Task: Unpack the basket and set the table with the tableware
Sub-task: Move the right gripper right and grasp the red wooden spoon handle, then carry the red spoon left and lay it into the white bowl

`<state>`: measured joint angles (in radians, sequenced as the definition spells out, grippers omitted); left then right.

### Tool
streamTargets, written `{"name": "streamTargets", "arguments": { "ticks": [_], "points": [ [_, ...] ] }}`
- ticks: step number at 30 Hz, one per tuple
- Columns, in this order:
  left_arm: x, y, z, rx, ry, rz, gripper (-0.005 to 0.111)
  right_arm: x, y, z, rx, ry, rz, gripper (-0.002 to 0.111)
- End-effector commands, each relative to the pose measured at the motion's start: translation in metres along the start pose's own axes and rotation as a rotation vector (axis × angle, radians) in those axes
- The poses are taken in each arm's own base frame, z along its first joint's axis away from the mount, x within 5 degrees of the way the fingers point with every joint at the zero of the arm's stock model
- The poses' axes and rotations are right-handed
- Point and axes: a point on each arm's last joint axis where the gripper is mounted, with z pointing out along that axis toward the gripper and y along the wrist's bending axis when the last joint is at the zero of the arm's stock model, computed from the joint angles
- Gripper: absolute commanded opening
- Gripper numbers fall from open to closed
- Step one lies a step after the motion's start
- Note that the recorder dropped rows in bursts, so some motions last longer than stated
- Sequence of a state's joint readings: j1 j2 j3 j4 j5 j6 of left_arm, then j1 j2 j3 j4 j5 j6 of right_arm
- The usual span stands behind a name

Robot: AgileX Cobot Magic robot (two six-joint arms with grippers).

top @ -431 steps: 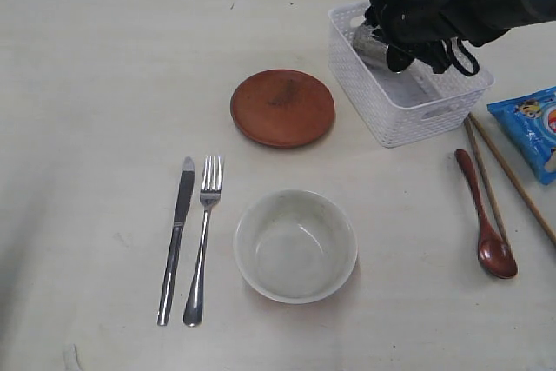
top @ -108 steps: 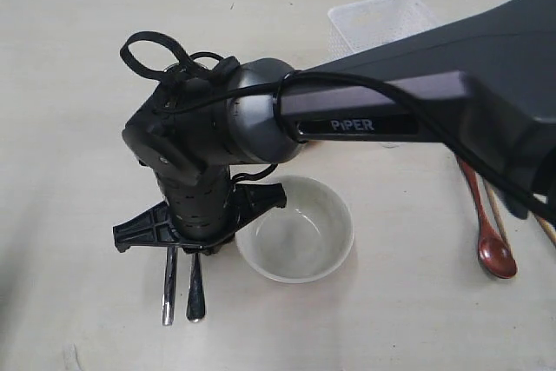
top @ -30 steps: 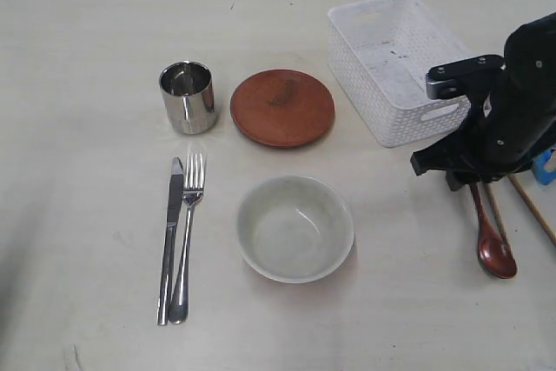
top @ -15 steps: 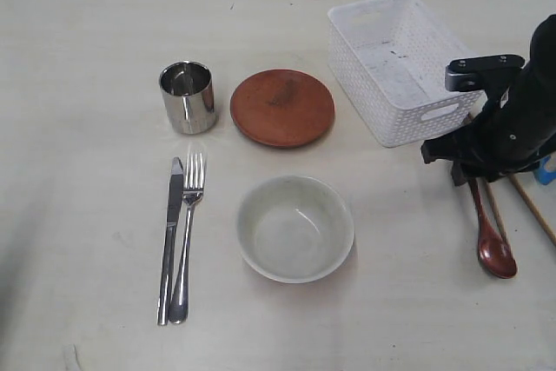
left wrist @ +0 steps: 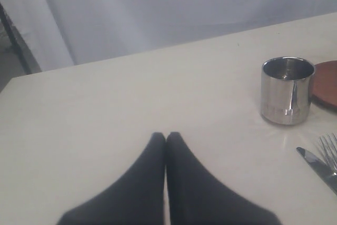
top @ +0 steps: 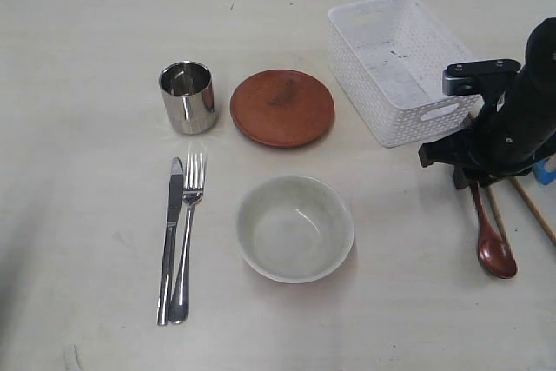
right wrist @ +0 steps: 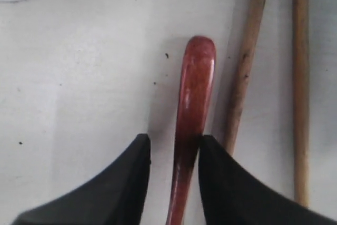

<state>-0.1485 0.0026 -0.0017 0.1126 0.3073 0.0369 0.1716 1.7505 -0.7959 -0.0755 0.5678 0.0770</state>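
My right claw is low over the pale cream surface at the right side. Its two black fingers stand apart around the handle of the dark red wooden spoon. One finger is against the handle, and a small gap shows at the other finger, so the spoon is not clamped. The spoon lies flat on the surface, with its scoop end toward the near side. The two brown chopsticks lie just beside it, on its right.

The white rectangular plastic basket with lattice sides stands at the far right, just beyond my arm. Inside it I see only its white floor with some dark specks.

The pale grey-green bowl is near the middle and shows only its own bottom. The reddish-brown round plate lies farther, with the shiny steel cup upright just left of it. I see only bright metal inside the cup. The steel knife and the steel fork lie together at the near left, touching.

My left claw has its fingers pressed together and holds nothing.
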Motion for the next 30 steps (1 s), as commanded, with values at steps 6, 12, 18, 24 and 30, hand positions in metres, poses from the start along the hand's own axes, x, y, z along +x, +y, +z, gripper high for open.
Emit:
{"name": "streamTargets", "arguments": {
  "ticks": [6,12,18,24,30],
  "points": [
    [0.000,0.000,0.000,-0.002,-0.008,-0.017,0.000,0.000,-0.003,0.006,0.013,0.032,-0.023,0.038],
    [0.000,0.000,0.000,-0.002,-0.008,-0.017,0.000,0.001,-0.001,0.018,-0.002,0.061,-0.003,0.038],
    [0.000,0.000,0.000,-0.002,-0.008,-0.017,0.000,0.006,-0.001,0.023,0.002,0.128,-0.008,0.035],
    [0.000,0.000,0.000,-0.002,-0.008,-0.017,0.000,0.008,-0.001,0.015,0.005,0.134,-0.008,0.000],
    [0.000,0.000,0.000,-0.002,-0.008,-0.017,0.000,0.010,-0.002,-0.004,0.002,0.111,0.002,0.000]
  ]
}}
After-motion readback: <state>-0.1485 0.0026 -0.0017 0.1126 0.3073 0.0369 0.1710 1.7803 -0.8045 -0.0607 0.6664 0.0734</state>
